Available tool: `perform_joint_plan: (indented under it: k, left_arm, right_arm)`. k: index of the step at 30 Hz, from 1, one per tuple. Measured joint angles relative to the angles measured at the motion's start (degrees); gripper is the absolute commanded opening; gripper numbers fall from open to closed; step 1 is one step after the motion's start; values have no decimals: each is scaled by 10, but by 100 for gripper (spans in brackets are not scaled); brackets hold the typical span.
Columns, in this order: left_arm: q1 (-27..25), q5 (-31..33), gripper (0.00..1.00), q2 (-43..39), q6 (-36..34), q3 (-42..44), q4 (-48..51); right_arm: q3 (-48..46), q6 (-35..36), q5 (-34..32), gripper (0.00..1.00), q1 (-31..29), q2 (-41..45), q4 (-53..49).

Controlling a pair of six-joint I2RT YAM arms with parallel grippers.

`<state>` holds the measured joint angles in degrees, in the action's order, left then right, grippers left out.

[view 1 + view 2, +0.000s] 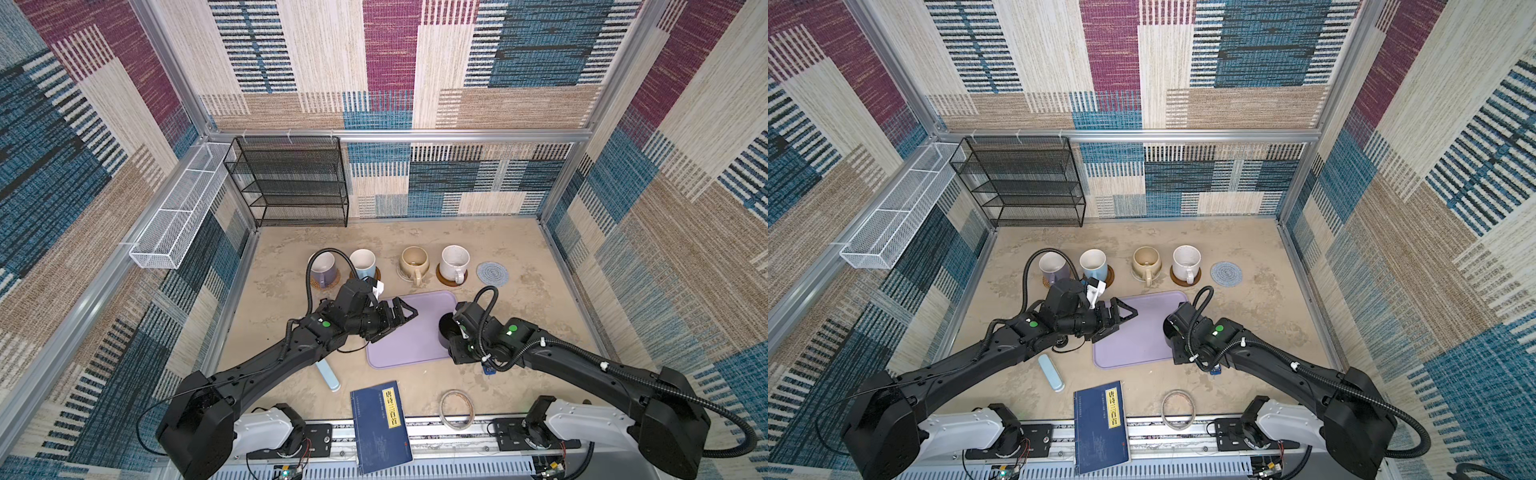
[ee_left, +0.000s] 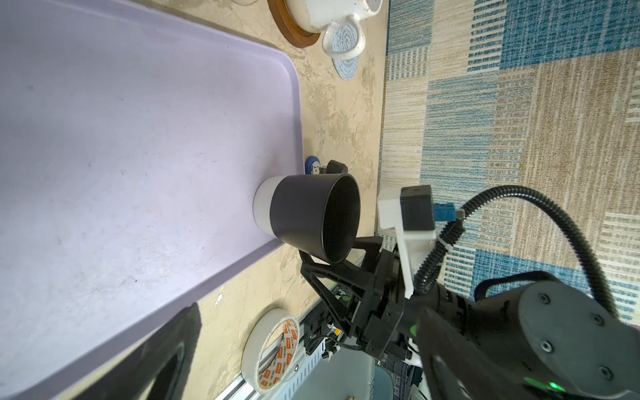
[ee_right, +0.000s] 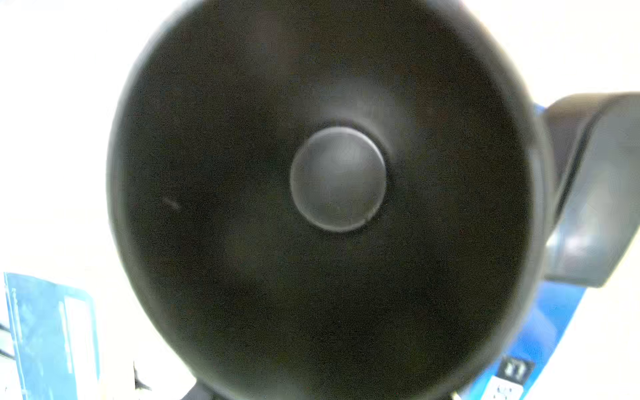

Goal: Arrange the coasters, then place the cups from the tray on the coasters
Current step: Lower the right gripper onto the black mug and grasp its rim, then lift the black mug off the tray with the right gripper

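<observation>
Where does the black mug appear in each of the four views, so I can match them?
In a top view: black mug at the right edge of the lilac tray.
In a top view: same place.
Left wrist: centre, on the tray's edge.
Right wrist: its inside fills the picture.
Landmark: the tray; not visible in the right wrist view.

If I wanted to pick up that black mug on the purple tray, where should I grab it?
Probably the rim, from straight above: the black mug stands upright on the tray, mouth open upward, and its wall flares wide, so pinching one wall seems easier than spanning the body.
</observation>
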<state>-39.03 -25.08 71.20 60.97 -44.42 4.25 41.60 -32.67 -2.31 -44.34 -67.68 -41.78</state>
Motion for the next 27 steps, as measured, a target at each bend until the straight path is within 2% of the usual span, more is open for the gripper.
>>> perform_joint_plan:
  k: [12,27]
  left_arm:
    - [-5,7,100,22,23,7,-48]
    - [-8,-21,100,45,25,6,-66]
  right_arm:
    - [0,0,-29,38,-3,-34,30]
    - [-2,0,-52,24,-6,-53,35]
